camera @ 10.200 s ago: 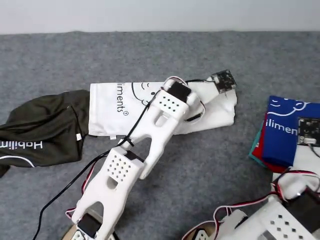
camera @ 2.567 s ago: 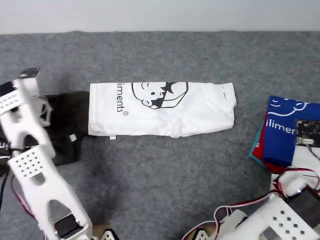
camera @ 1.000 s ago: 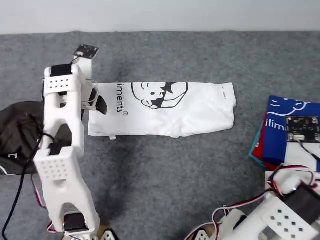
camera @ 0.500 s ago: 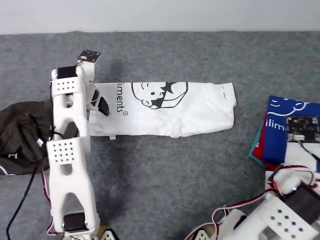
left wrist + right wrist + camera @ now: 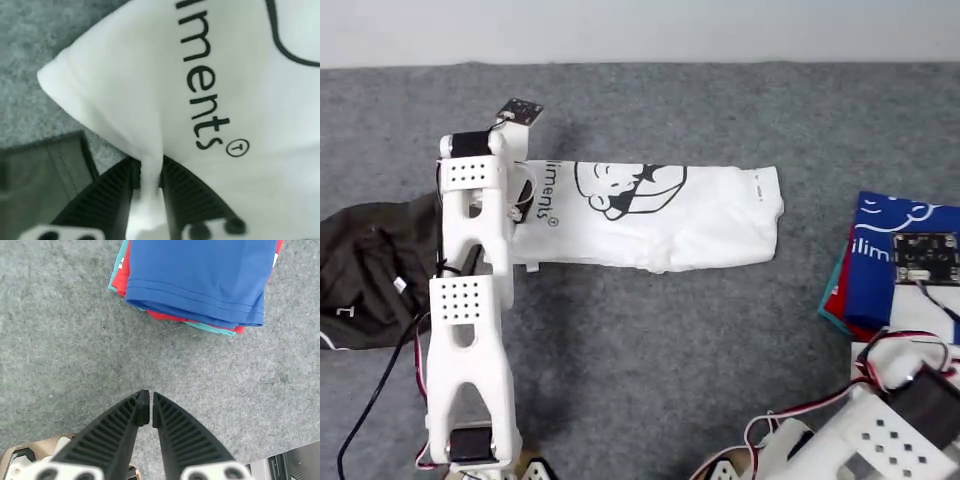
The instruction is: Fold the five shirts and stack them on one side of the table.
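Observation:
A white shirt (image 5: pixel 650 215) with black print lies folded into a long strip across the middle of the grey table. My left gripper (image 5: pixel 525 200) is at its left end, shut on a pinch of the white shirt's (image 5: pixel 210 90) edge, the fabric bunched between the black fingers (image 5: pixel 185 195). A dark olive shirt (image 5: pixel 370 270) lies crumpled at the left edge. A stack of folded shirts, blue (image 5: pixel 900 255) on top of red and teal, sits at the right. My right gripper (image 5: pixel 150 412) hovers shut over bare table near the blue shirt (image 5: pixel 200 275).
The grey felt table (image 5: pixel 720 330) has free room in front of the white shirt. A white wall (image 5: pixel 640 30) bounds the far edge. The right arm's base and cables (image 5: pixel 880 420) fill the near right corner.
The left arm swung from the dark shirt to the white shirt's left end and closed on its edge; the shirt has shifted slightly and its left end lifted. The right arm stayed put.

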`<state>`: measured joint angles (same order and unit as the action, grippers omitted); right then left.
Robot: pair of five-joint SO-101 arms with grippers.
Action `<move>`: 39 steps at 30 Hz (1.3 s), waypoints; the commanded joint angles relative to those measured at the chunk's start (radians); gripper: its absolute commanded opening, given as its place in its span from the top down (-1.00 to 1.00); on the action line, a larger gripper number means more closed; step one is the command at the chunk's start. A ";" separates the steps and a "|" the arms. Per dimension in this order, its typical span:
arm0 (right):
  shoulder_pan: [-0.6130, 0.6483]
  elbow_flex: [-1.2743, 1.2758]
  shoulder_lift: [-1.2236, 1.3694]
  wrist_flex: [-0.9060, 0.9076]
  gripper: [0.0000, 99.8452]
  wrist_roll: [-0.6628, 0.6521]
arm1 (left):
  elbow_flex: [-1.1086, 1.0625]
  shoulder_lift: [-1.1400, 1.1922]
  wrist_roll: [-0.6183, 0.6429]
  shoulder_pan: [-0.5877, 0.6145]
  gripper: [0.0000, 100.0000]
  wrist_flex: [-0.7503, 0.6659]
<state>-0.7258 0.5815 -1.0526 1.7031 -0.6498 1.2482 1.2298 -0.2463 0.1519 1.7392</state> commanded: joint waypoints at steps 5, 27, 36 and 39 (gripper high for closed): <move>0.002 -0.012 -0.010 -0.005 0.95 -0.003 | -0.127 -0.247 -0.046 0.046 0.98 0.020; 0.004 -0.009 -0.010 -0.016 0.95 -0.006 | -0.205 -0.559 -0.064 -0.400 0.97 -0.005; 0.004 -0.008 -0.010 -0.012 0.95 -0.003 | -0.202 -0.542 -0.026 -0.508 0.97 -0.147; 0.004 -0.008 -0.010 -0.010 0.95 -0.003 | -0.200 -0.509 -0.017 -0.548 0.97 -0.170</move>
<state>-0.7242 0.5815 -1.0526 1.7031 -0.6498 1.0365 0.7388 -0.2800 -0.3560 1.6072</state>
